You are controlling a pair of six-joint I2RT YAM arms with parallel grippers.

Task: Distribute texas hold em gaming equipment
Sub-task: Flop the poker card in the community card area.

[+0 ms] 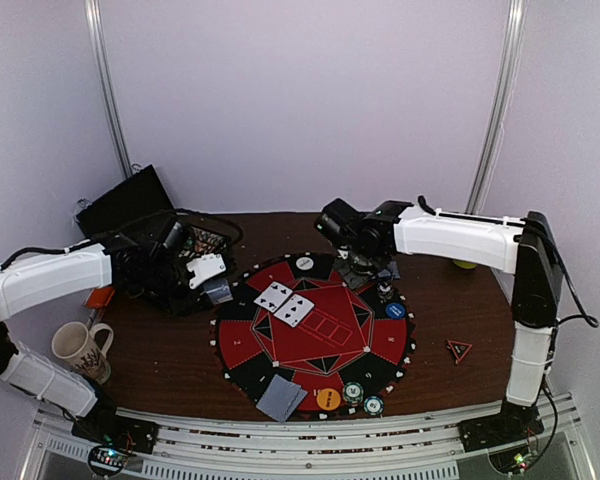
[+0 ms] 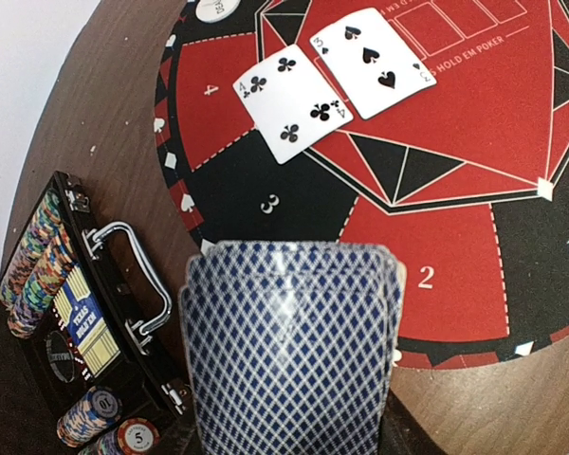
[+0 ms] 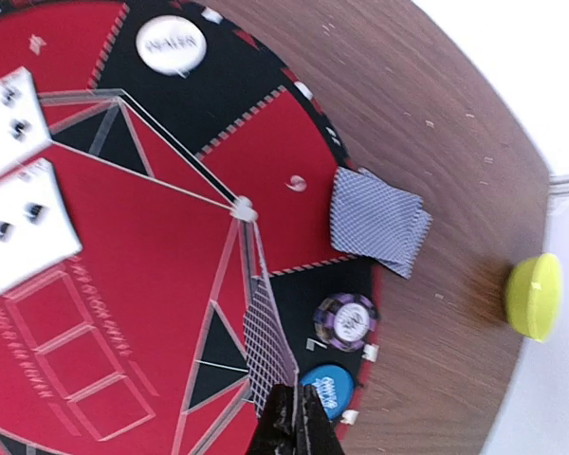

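The left gripper (image 1: 212,278) is gripping the deck (image 2: 289,351) as dealing supply — the right gripper (image 3: 289,422), pinched on a single card (image 3: 266,343), is holding it over the mat (image 3: 152,313), seemingly for placement.

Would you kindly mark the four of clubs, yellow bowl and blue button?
four of clubs (image 2: 291,104): left wrist view, face centre.
yellow bowl (image 3: 534,296): right wrist view, outer wall.
blue button (image 3: 330,384): right wrist view, top face.

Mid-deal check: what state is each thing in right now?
Left claw: shut on blue-backed deck of playing cards.
Right claw: shut on single blue-backed card.
Four of clubs and three of spades: face up on round red-and-black mat.
Black chip case: open.
Two blue-backed cards at mat's edge: face down, overlapping.
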